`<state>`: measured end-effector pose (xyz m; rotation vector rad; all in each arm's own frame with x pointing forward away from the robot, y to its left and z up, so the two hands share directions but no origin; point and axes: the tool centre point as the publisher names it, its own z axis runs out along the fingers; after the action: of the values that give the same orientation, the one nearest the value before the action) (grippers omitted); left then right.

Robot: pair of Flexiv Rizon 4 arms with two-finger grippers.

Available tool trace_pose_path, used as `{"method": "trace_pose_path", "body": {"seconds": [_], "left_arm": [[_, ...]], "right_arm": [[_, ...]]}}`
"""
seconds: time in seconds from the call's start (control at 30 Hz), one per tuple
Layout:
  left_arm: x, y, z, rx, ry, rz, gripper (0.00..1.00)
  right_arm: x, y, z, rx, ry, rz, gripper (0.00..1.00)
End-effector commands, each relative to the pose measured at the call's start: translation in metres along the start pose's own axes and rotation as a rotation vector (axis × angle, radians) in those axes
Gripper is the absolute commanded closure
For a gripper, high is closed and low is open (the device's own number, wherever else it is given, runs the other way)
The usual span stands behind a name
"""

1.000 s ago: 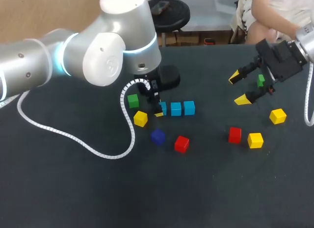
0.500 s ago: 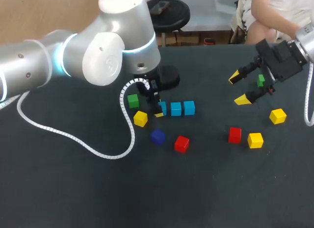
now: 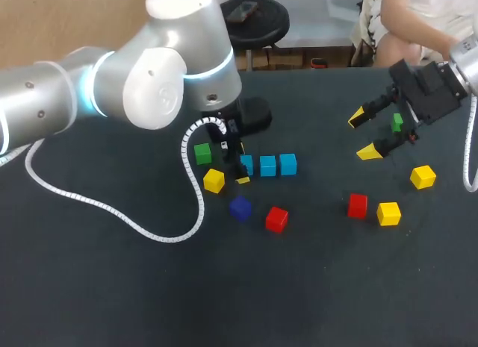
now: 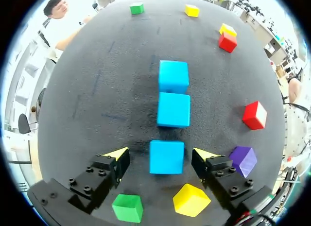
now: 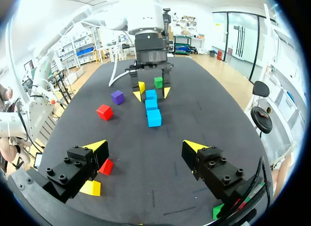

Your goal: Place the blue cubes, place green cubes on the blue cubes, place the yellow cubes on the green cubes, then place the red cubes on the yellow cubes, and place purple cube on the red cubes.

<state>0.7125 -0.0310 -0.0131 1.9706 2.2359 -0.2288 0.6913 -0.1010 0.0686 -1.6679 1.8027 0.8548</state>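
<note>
Left tool (image 4: 160, 154) spread wide around the end blue cube (image 4: 166, 157), touching neither side.
Its yellow-tipped fingers straddle this smooth, square-edged cube. Two more blue cubes (image 4: 173, 109) line up just ahead on the dark matte bench (image 4: 97, 90). A green cube (image 4: 128, 207) and a yellow cube (image 4: 191, 199) lie just behind the fingers, and a purple cube (image 4: 242, 160) sits beside one of them. The left arm (image 3: 149, 86) bends down over the row. The right tool (image 5: 145, 145) hangs well apart, wide open and empty.
</note>
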Motion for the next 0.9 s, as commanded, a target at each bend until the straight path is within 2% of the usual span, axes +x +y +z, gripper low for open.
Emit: {"method": "trace_pose_path", "body": {"seconds": [0.03,0.27,0.4,0.73,0.9], "left_arm": [[0.009,-0.008,-0.017,-0.026,-0.043,0.013,0.00],[0.013,-0.007,-0.041,-0.041,-0.124,0.019,0.00],[0.012,-0.008,-0.046,-0.050,-0.130,0.023,0.00],[-0.005,-0.006,-0.025,0.006,-0.122,0.034,0.00],[-0.006,-0.003,-0.016,0.026,-0.124,0.035,0.00]], "right_arm": [[0.000,0.000,0.000,0.000,-0.001,-0.001,0.00],[0.000,0.000,0.000,0.000,-0.001,-0.001,0.00],[0.000,0.000,0.000,0.000,-0.001,-0.001,0.00],[0.000,0.000,0.000,0.000,-0.001,-0.001,0.00],[0.000,0.000,0.000,0.000,-0.001,-0.001,0.00]]}}
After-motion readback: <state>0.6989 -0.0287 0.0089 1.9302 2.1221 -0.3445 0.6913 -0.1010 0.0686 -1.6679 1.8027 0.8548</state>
